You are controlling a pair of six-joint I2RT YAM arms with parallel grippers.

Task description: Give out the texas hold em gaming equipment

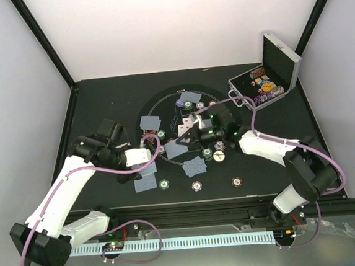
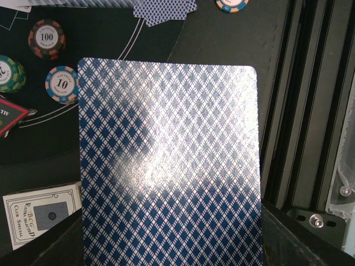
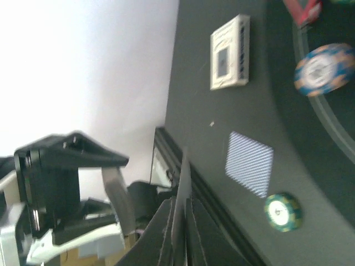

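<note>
A blue-grey diamond-backed playing card (image 2: 169,160) fills the left wrist view, held in my left gripper (image 1: 143,157), which is shut; its fingers are mostly hidden behind the card. My right gripper (image 3: 178,221) is shut on a single card (image 3: 183,183) seen edge-on between its fingers. From above, that card (image 1: 176,148) hangs over the mat's middle at my right gripper (image 1: 189,142). Face-down cards (image 1: 195,166) and striped chips (image 1: 164,184) lie spread on the mat. A red triangle marker (image 2: 10,113) shows at the left.
The round black mat (image 1: 162,103) covers the table's middle. An open silver case (image 1: 265,88) with chips stands at the back right. A white card box (image 2: 41,213) lies on the table near my left gripper. Black rails (image 2: 305,111) run along the near edge.
</note>
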